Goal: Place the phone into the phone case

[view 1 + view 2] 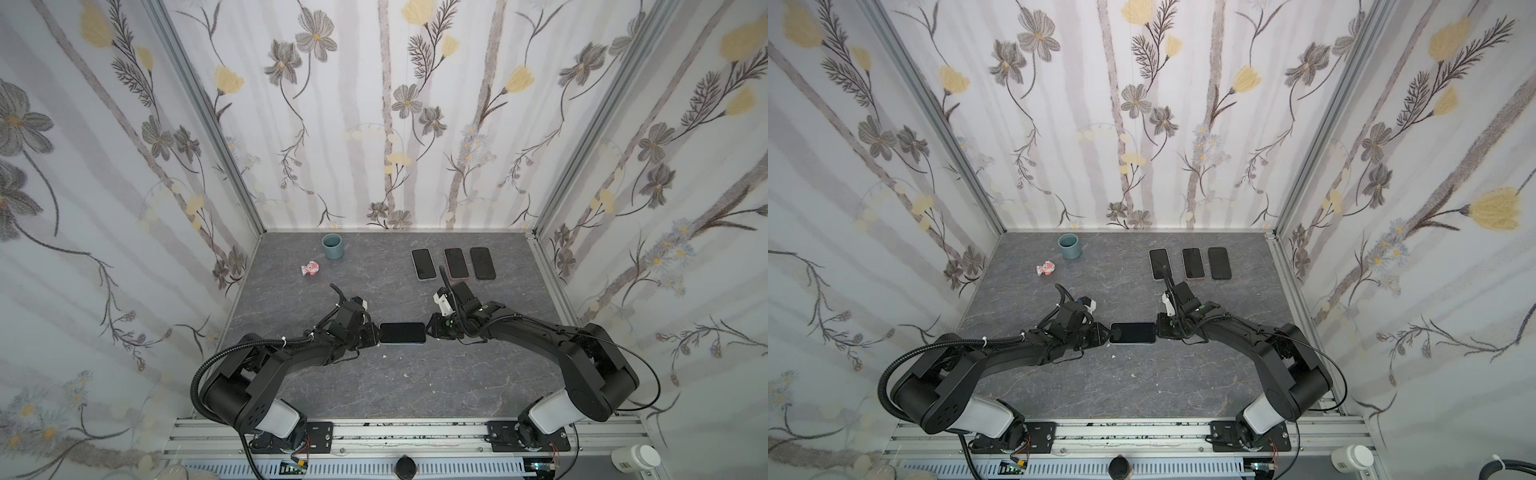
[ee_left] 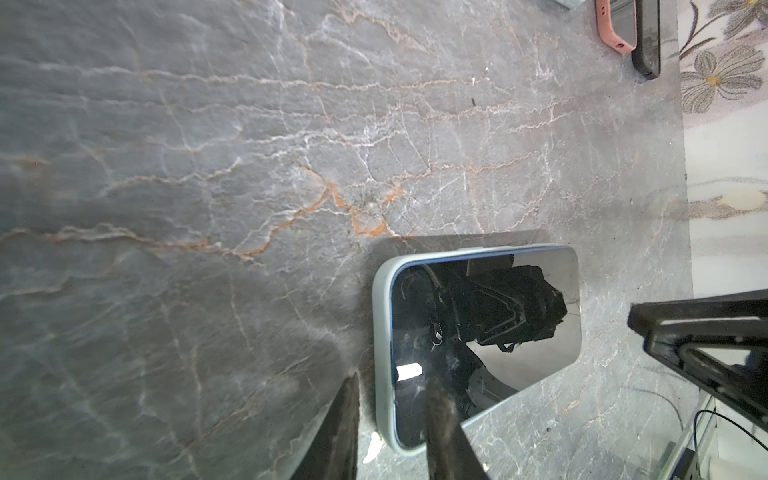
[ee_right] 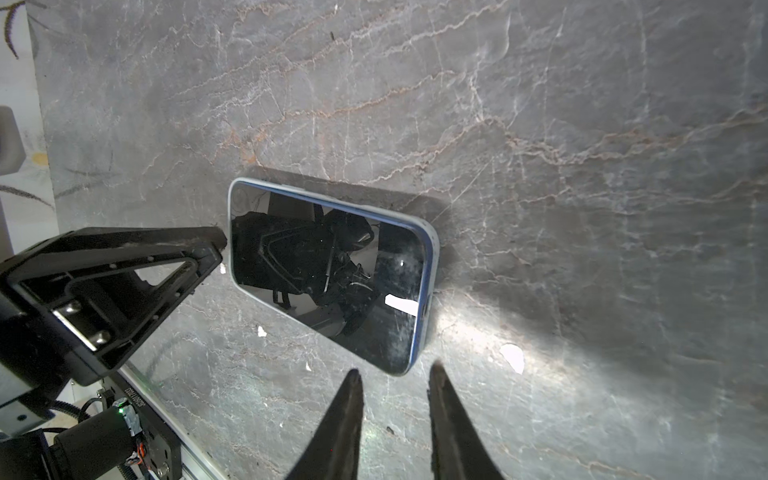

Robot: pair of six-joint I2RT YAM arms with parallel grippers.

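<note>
Phone [image 1: 402,332] lies screen-up, crosswise at mid-surface [image 1: 374,386], nested in the pale phone case [image 2: 382,332], so the step in hand looks like final seating. The left jaws stand narrowly apart astride its left end, one tip over the glass and one outside the rim. The right jaws, apart and empty, sit just off its right end. Next, the corners likely need pressing down evenly without skidding the case.

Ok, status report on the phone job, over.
Left gripper straddles rim of case, grip unclear. Right gripper open, just short of the phone. Phone screen-up in case, lying flat. Spare phones and cup well back.
</note>
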